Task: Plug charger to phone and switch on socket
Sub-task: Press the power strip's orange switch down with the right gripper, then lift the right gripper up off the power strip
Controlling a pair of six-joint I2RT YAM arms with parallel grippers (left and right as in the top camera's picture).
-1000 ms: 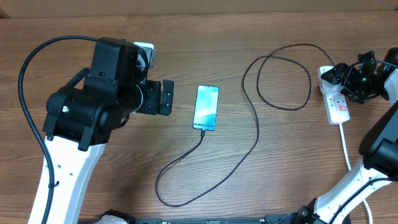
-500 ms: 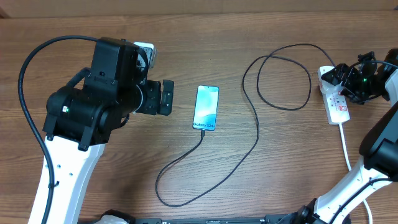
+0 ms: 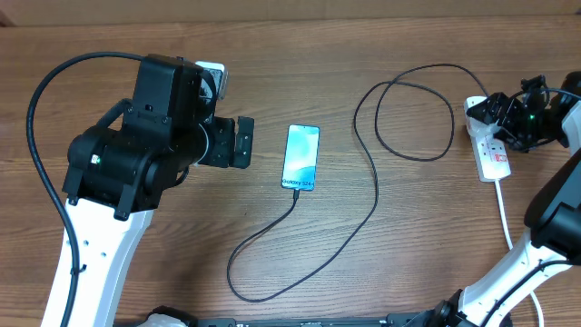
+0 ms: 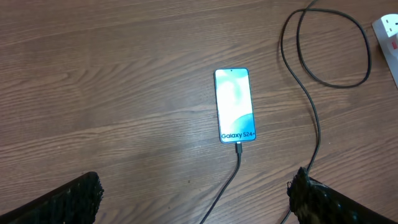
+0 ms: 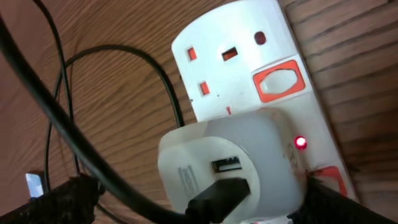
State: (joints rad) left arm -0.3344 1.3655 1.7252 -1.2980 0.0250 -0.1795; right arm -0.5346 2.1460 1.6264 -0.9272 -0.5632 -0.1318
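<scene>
At the left of the overhead view the left pincer (image 3: 243, 142) hangs over the wooden worktop (image 3: 427, 263). In the wrist view its fingers (image 4: 69, 199) are spread wide apart and hold nothing. Just to its right, at the frame's centre, the phone (image 3: 301, 157) lies flat, screen up and glowing light blue, with "Galaxy S24" lettering at its lower end. The charger (image 4: 238, 157) has its small tip seated in that lower edge. Its thin black cable loops toward the lower middle of the frame, climbs to the right of the phone and curls into a loose ring in the upper right. From there it runs on to the socket (image 3: 495, 154), a white strip at the far right. Over the strip's upper end sits the right pincer (image 5: 196, 202), fingers apart on either side of a white adapter (image 5: 230, 155) plugged into the strip; whether they touch it cannot be told. A black connector sits in the adapter's port, a small red lamp (image 5: 301, 142) beside it is lit, and an orange-red switch (image 5: 278, 79) shows above. A thick white cord (image 3: 505, 213) leaves the strip's lower end toward the lower right.
</scene>
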